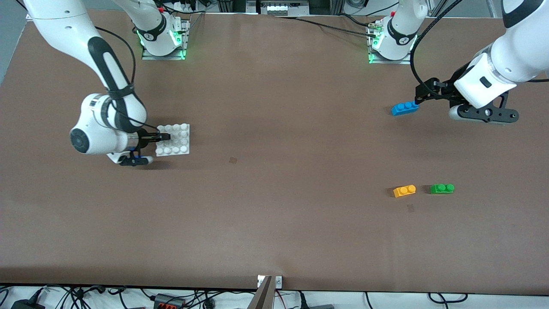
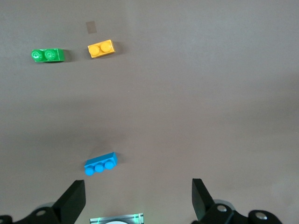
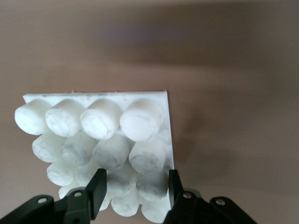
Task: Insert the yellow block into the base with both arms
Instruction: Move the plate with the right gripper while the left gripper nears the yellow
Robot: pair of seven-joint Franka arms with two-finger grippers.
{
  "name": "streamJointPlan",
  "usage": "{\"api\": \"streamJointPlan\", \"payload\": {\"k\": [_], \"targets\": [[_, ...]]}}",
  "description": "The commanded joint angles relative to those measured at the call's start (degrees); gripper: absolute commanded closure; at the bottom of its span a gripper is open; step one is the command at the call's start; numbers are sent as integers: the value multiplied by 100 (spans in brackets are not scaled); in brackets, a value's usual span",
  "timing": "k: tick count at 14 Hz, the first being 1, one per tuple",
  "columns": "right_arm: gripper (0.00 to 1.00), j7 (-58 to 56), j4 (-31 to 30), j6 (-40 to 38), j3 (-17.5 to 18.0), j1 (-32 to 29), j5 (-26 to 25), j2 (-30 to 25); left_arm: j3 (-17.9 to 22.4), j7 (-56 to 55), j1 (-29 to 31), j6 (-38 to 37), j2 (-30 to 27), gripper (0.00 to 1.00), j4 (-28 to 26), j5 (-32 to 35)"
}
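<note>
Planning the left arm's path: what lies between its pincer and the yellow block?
Only the blue brick, close to the left pincer; then bare table up to the yellow block, per the left wrist view.

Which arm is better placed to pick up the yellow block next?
Left. The left gripper hangs open above the blue brick, at the yellow block's end of the table; the right gripper is closed on the base.

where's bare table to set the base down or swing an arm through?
Widest free patch: mid-table, between the base and the blue brick, running down to the camera-side edge. Crowded: the left arm's end, where the yellow block and green brick sit beside each other and the open left gripper hovers by the blue brick. Right gripper grips the base's edge.
</note>
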Motion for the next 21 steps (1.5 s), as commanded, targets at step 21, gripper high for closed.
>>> {"api": "streamJointPlan", "payload": {"k": [21], "targets": [[62, 2262, 2008, 1014, -19, 2899, 2428, 1636, 19, -10, -443, -275, 585, 0, 338, -482]]}}
